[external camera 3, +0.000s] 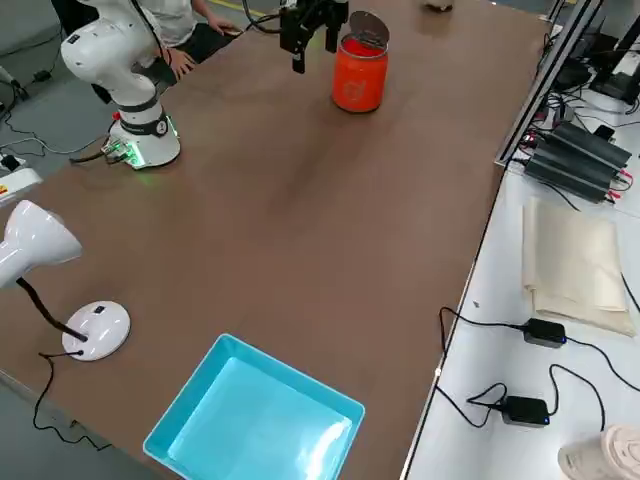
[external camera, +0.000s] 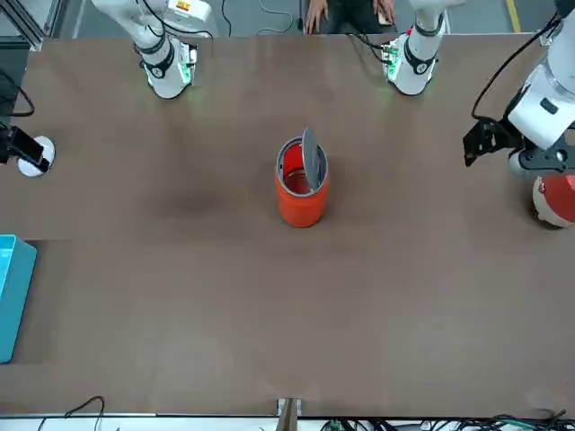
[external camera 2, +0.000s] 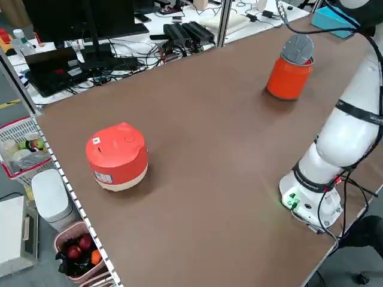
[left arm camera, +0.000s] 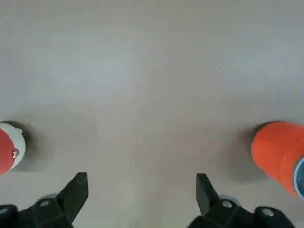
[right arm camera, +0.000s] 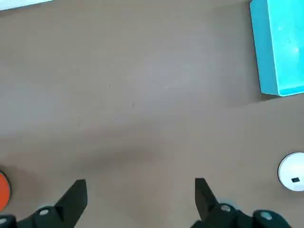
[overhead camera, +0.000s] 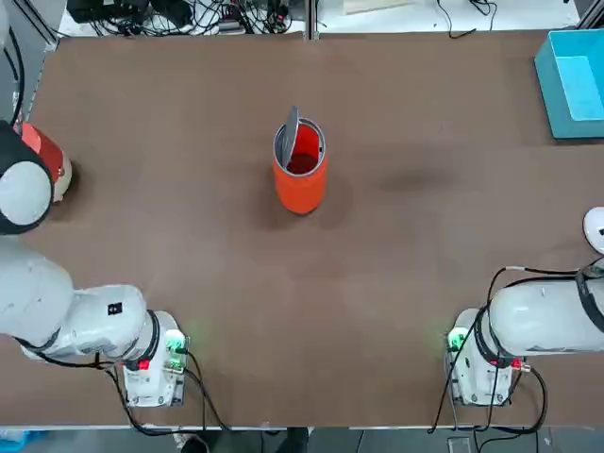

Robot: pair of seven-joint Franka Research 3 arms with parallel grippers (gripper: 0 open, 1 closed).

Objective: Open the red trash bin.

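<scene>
My left claw (left arm camera: 142, 198) is open and holds nothing, near the red-and-white rounded appliance; my right claw (right arm camera: 141, 202), also open, is parked beyond the table's other side. The orange-red cylindrical bin (external camera: 302, 205) stands mid-table, its grey round lid (external camera: 311, 160) already tilted up. It seems light, smooth, stiff; I would steady its body.

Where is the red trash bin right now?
In the top view, the red trash bin stands alone near the middle of the table's far half, left of the teal box.
</scene>
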